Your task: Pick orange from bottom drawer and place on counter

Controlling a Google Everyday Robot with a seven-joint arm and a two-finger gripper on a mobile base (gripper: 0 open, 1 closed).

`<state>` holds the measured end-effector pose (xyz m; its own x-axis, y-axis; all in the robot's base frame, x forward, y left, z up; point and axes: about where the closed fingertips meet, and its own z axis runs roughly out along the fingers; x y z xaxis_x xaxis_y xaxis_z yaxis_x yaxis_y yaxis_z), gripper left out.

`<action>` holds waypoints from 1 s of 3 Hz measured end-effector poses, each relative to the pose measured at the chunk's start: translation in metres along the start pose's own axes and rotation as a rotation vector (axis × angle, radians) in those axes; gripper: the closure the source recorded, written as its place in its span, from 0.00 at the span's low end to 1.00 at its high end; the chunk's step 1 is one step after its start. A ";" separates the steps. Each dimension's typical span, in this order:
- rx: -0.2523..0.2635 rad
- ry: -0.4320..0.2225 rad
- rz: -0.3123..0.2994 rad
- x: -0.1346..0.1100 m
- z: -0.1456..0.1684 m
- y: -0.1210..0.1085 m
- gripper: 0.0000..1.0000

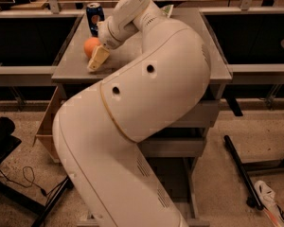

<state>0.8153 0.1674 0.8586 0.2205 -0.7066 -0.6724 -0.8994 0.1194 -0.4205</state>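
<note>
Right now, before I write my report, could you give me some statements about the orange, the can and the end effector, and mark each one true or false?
1. The orange is over the grey counter, not inside a drawer. True.
2. The soda can lies on its side. False: it stands upright on the counter.
3. The end effector is right beside the orange, above the left part of the counter. True.
4. The soda can is nearer to the camera than the orange. False: it stands behind the orange, toward the counter's far edge.
</note>
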 end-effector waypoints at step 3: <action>0.257 0.048 -0.145 -0.080 -0.151 -0.015 0.00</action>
<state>0.7539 0.1166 1.0105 0.3157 -0.7609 -0.5669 -0.7338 0.1830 -0.6542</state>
